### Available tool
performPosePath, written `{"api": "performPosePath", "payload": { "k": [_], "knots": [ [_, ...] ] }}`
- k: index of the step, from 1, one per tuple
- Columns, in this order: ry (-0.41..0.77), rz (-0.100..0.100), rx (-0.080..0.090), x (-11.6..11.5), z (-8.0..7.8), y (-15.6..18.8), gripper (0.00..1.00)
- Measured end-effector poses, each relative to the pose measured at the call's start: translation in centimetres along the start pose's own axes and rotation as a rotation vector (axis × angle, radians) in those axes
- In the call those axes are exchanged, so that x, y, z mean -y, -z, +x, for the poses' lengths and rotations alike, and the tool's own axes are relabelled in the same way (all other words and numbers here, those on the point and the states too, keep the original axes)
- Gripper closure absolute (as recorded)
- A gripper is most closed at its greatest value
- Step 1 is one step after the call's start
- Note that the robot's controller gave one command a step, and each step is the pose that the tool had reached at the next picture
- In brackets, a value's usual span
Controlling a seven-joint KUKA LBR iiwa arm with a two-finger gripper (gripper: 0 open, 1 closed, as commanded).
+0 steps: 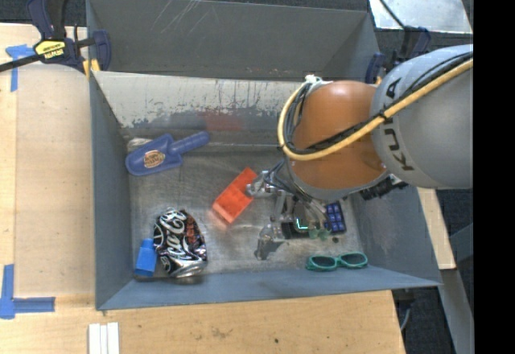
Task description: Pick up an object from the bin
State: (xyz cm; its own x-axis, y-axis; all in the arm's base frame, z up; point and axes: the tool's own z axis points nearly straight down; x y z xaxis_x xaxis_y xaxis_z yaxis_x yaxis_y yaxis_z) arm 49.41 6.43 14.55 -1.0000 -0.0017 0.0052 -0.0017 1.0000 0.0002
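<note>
My gripper (268,244) hangs low over the bin floor, right of centre, below the orange cover. Its fingertips point down at bare floor, and I see nothing between them. An orange block (234,197) lies tilted just up and left of the fingers. A pair of green sunglasses (336,262) lies at the front right, to the right of the fingertips. A small blue ribbed piece (335,218) shows beside the gripper body on the right.
A crushed black-and-white can (180,243) with a blue block (146,257) beside it lies at the front left. A blue-handled brush (163,153) lies at the back left. The arm and its orange cover hide the bin's right middle.
</note>
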Motion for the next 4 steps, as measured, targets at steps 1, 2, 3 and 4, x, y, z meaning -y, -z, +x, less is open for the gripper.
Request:
{"api": "performPosePath", "payload": {
  "k": [1,2,3,4],
  "knots": [
    [-0.002,-0.001,0.007,0.0,-0.2,0.3,0.0],
    [0.014,-0.001,0.018,-0.7,-4.5,-4.5,0.0],
    [0.011,-0.002,0.018,-1.3,-4.9,-5.5,1.0],
    [0.01,-0.002,0.018,-1.3,-4.9,-5.5,1.0]
  ]
}}
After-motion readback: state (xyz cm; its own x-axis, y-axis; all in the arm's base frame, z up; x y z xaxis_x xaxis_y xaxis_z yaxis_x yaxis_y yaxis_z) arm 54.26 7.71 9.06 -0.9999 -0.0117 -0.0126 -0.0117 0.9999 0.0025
